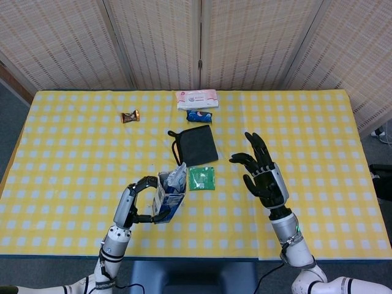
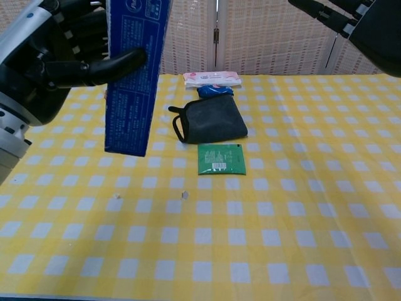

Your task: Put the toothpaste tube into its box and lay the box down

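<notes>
From the head view, my left robot hand (image 1: pixel 136 201) grips the box (image 1: pixel 166 199) upright, tube (image 1: pixel 178 176) poking out, just short of the green packet (image 1: pixel 201 178); the right robot hand (image 1: pixel 262 173) hangs spread, holding nothing. In the chest view the box (image 2: pixel 135 75) looks light, thin card, so I'd hold its flat sides gently.
</notes>
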You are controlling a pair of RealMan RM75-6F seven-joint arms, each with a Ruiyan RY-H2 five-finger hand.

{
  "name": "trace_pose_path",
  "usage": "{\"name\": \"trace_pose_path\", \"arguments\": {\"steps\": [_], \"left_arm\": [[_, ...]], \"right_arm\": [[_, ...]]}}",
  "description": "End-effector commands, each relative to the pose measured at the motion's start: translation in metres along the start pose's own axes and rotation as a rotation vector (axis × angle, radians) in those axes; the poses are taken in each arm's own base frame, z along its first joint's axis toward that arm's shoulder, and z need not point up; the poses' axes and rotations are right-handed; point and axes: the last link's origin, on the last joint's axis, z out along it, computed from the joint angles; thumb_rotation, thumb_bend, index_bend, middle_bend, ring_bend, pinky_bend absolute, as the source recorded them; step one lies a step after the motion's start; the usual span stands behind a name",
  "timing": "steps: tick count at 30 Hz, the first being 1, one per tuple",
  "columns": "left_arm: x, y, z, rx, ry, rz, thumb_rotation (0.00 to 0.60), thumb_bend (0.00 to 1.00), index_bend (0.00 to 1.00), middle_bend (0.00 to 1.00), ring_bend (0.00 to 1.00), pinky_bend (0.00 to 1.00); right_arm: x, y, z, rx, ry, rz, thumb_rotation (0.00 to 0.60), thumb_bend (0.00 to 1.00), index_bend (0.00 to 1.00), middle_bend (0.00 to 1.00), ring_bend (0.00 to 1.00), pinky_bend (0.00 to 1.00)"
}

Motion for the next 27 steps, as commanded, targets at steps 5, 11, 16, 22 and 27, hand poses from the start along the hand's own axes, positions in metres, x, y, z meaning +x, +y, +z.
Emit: {"name": "trace_pose_path", "arguments": {"steps": [5,11,16,22,27], "left_arm": [[-0.0003,-0.0010,-0.0012,-0.004,-0.007,-0.005,0.600,0.23,0.56,0.68,0.35,0.28],[-0.0003,-0.0033,-0.0031,-0.005,-0.024,-0.001,0.600,0.22,0.56,0.60,0.25,0.18],[-0.0010,-0.0045,-0.0040,-0.001,-0.038,-0.003,0.600,0.21,0.56,0.57,0.23,0.17],[-0.0009,-0.0050,-0.0036,0.004,-0.035,0.004,0.600,0.21,0.56,0.57,0.26,0.20],[0.0011,-0.0101,-0.0055,0.038,-0.058,0.067,0.600,0.21,0.59,0.60,0.40,0.33]], "right_arm": [[0.0004,0.0002,0.0001,0.000,0.001,0.000,0.600,0.44,0.00,0.04,0.27,0.26],[0.0008,0.0000,-0.0002,-0.002,0.002,-0.008,0.600,0.44,0.00,0.04,0.27,0.26],[0.0006,-0.0004,-0.0007,-0.003,0.003,-0.013,0.600,0.44,0.00,0.04,0.27,0.26],[0.0012,-0.0021,-0.0010,0.001,0.003,-0.014,0.600,0.44,0.00,0.04,0.27,0.26],[0.0030,-0.0037,-0.0027,0.009,-0.005,-0.052,0.600,0.44,0.00,0.04,0.27,0.26]]}}
